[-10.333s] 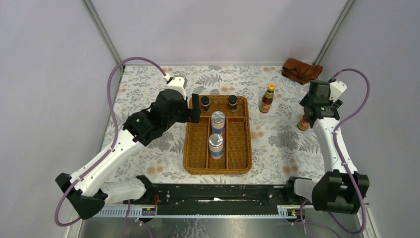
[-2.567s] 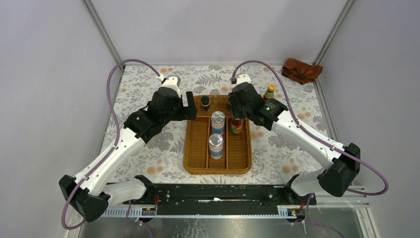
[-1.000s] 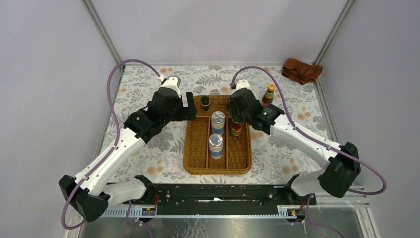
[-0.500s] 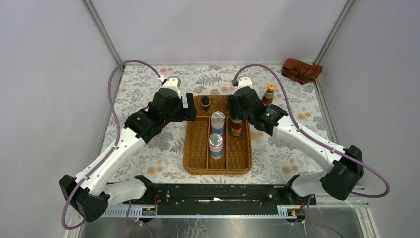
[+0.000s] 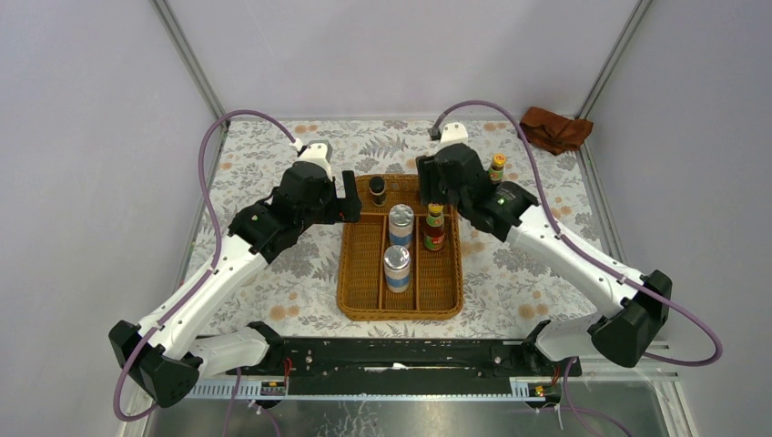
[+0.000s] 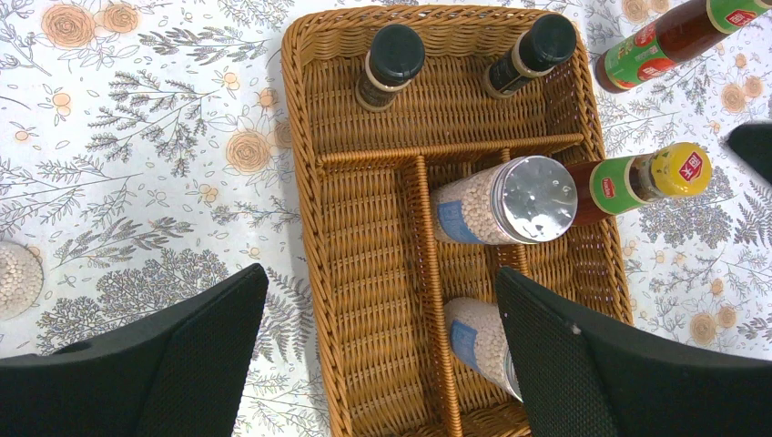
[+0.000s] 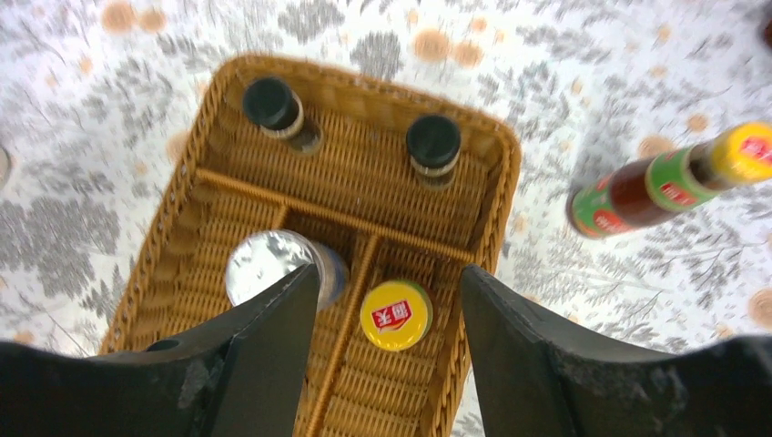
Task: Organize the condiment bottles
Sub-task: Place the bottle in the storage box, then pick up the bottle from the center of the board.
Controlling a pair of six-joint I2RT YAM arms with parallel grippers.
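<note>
The table (image 5: pixel 546 264) has a pale surface printed with grey leaves and orange flowers. A brown wicker tray (image 5: pixel 401 312) with dividers sits flat at its centre, its long sides running from 12 to 6 o'clock. At about 2 o'clock from the tray, near it but apart, a red sauce bottle (image 5: pixel 497 167) with a yellow cap and a green label stands upright on the print. A crumpled rust-brown cloth (image 5: pixel 553 129) lies in the far corner at about 2 o'clock. At roughly 9 o'clock of the tray, apart from it, the left wrist view catches a clear jar (image 6: pixel 16 278) of pale grains, cut off by the frame edge.
</note>
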